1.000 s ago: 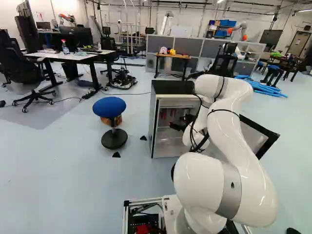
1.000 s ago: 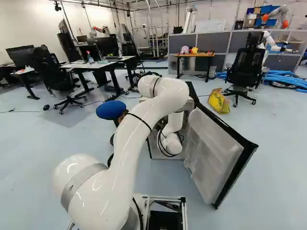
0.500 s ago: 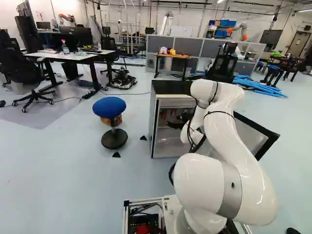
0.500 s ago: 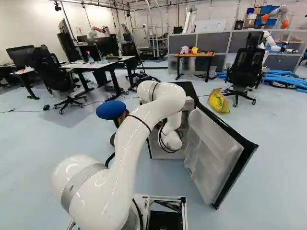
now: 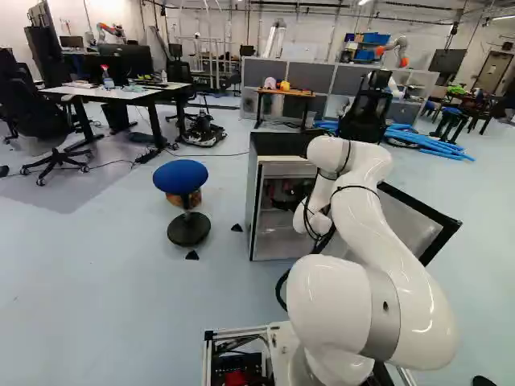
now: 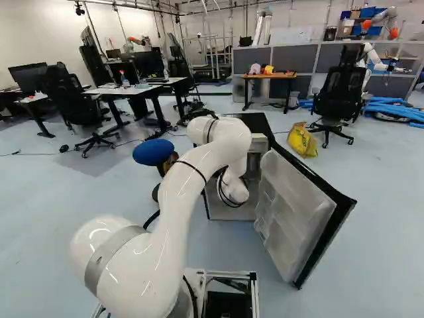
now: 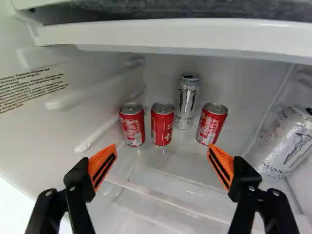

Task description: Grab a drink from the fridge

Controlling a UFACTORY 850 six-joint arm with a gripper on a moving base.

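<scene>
— Which step are we on?
— The reach, we judge: our gripper [image 7: 161, 151] is in the fridge [image 5: 278, 145], fingers spread wide, holding nothing.
— And our drink?
— We have a choice. The middle can [image 7: 162, 125] stands ahead of the gap, a red can [image 7: 132, 126] just beside it. The lone red can [image 7: 211, 125] is ahead of one finger, the silver can [image 7: 186, 102] deeper in, and a second silver can [image 7: 287, 144] outside that finger.
— So what next?
— We line up on one, ease forward under the ledge [image 7: 161, 36], then close. We could tip its neighbour.
</scene>
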